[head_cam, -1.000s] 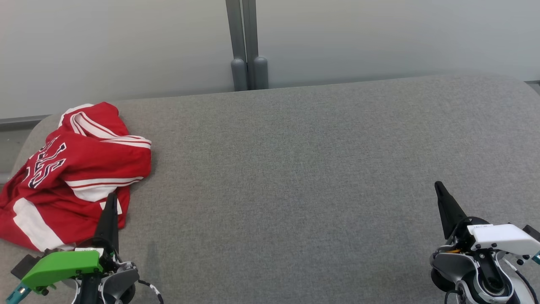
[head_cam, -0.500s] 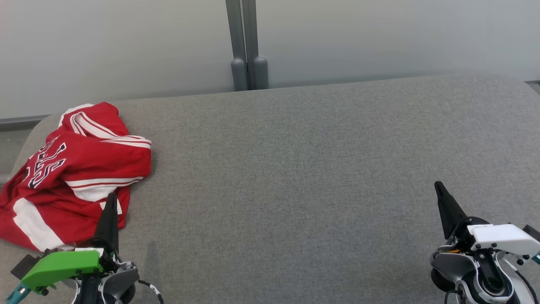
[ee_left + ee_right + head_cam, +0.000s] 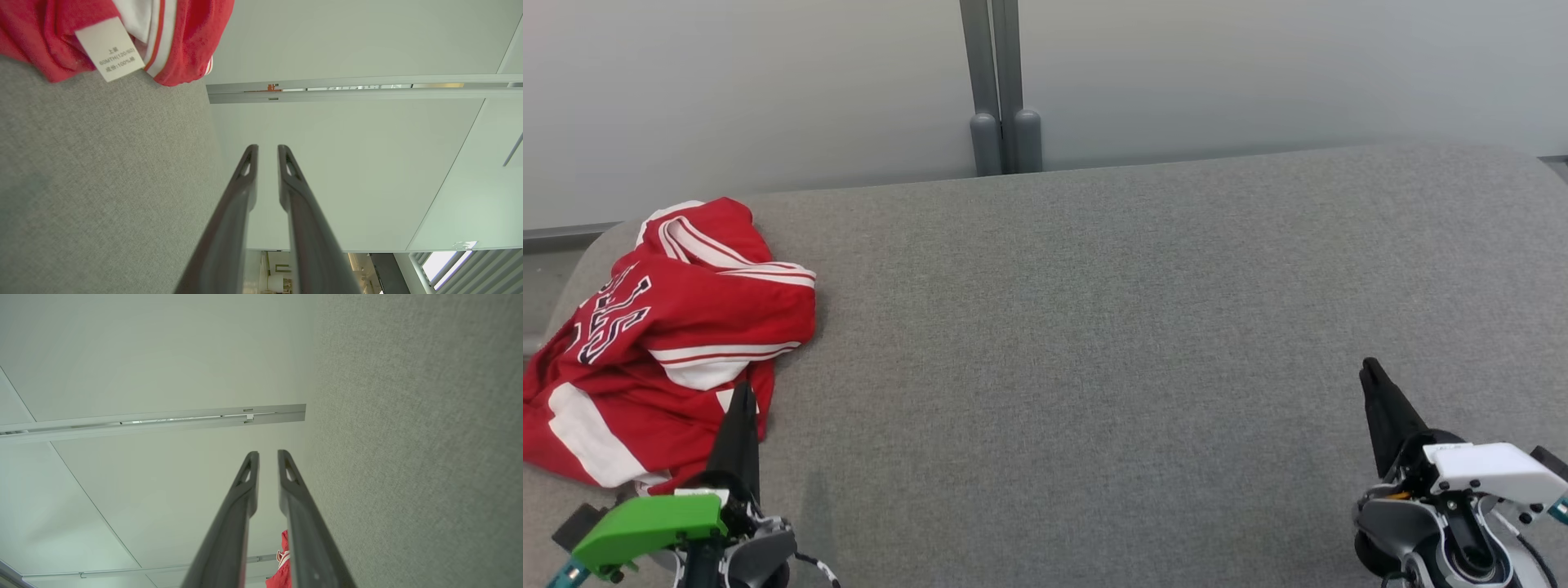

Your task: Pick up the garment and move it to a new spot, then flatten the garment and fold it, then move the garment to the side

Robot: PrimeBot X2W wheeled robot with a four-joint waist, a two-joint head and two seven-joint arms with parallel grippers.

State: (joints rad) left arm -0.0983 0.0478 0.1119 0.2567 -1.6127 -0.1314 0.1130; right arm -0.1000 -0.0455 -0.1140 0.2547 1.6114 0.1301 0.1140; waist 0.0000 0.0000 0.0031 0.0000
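Head view, starting at the left: a red jersey (image 3: 670, 327) with white stripes and dark lettering lies crumpled at the left end of the grey upholstered surface (image 3: 1094, 310). It is bunched rather than spread, so the first lift looks not yet begun.

Just beside its near hem sits the left gripper (image 3: 742, 400), probably because that arm is the natural one to reach it. In the left wrist view its fingers are parted by a narrow slit with nothing between them. The hem and its white care label (image 3: 109, 49) lie off to one side, not inside the jaws.

The middle of the surface is bare, likely the room meant for flattening and folding.

At the far right, well apart from the jersey, the right gripper (image 3: 1368, 376) waits over plain fabric. Its jaws are likewise slightly spread and empty.
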